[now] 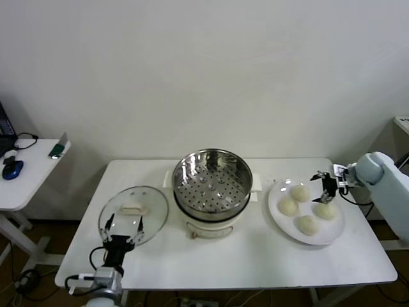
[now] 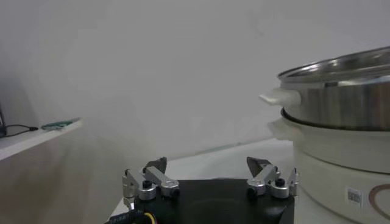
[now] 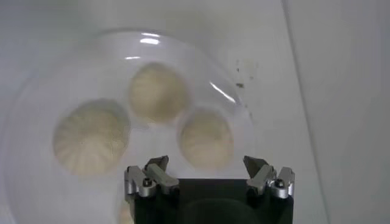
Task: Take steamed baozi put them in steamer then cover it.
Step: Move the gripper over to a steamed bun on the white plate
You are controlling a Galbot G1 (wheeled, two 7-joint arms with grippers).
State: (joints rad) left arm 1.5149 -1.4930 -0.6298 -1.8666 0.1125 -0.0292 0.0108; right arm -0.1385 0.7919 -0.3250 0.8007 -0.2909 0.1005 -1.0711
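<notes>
Several cream-white baozi lie on a white plate at the table's right. My right gripper hovers open over the plate's far side, holding nothing. In the right wrist view three baozi show; the nearest lies just ahead of the open gripper. The shiny steamer stands empty on its white pot base at the table's middle. The glass cover lies flat to its left. My left gripper is open at the cover's near edge; in its wrist view the gripper is empty, with the steamer off to one side.
The white table ends close in front of the cover and plate. A low side table with a blue mouse stands off to the left. A plain white wall is behind.
</notes>
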